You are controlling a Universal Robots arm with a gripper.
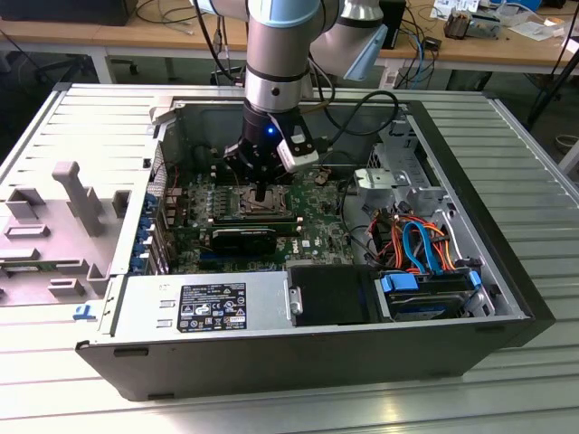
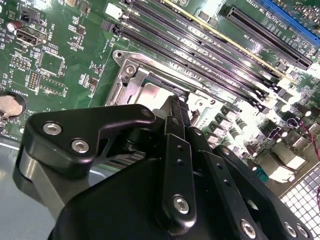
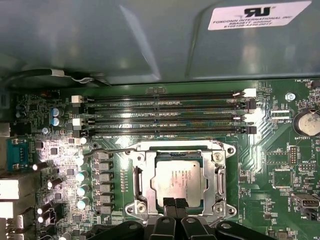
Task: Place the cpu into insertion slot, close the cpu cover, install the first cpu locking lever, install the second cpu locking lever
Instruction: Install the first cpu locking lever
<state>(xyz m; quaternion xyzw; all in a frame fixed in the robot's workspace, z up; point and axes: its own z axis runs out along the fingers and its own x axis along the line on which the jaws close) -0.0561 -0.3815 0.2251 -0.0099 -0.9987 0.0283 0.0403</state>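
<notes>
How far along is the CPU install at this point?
Done: the cpu sits in the insertion slot, and the cpu cover appears to lie flat around it. In hand: the hand, fingers together and empty, is at the cpu's edge. Left: one locking lever seems to stick out unlatched; the second I cannot judge.

white printed sticker (image 3: 257,15) on grey case wall (image 3: 125,40), black label (image 1: 213,305) on power supply (image 1: 145,312)
</notes>
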